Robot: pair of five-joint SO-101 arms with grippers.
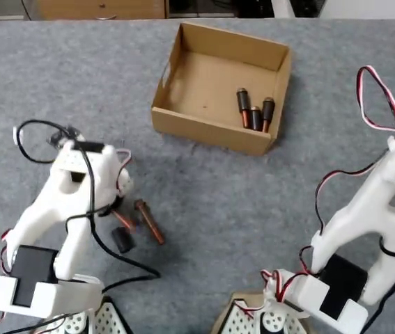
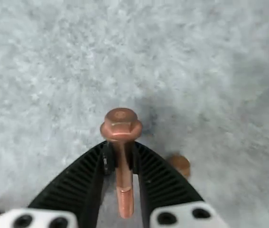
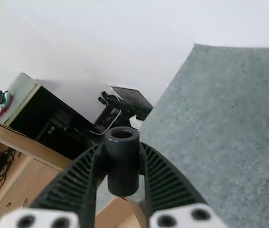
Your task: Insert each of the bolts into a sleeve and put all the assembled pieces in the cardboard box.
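The left gripper (image 2: 121,153) is closed narrowly on a copper bolt (image 2: 121,127). It pinches the shank just under the hex head, so the head stands out past the fingertips and the rest of the shank runs back between the fingers toward the wrist. The right gripper (image 3: 122,153) is clamped around a black sleeve (image 3: 122,164), whose open bore faces away from its wrist, out beyond the edge of the bench (image 1: 253,209). The coming move turns on these two held parts. In the high view the left arm is low over the near left of the bench and the right arm rises at the far right, so bolt and sleeve are well apart. Their long axes do not look lined up. The bolt's free end appears to lie inside the left gripper rather than ahead of it, so mating will probably need the sleeve brought onto that end, or a regrasp. A loose bolt (image 1: 149,221) and a spare sleeve (image 1: 121,240) lie on the bench just beside the left gripper, much nearer to that arm than to the right one. The cardboard box (image 1: 211,129) sits at the far middle with three assembled pieces (image 1: 254,111) in its right corner.
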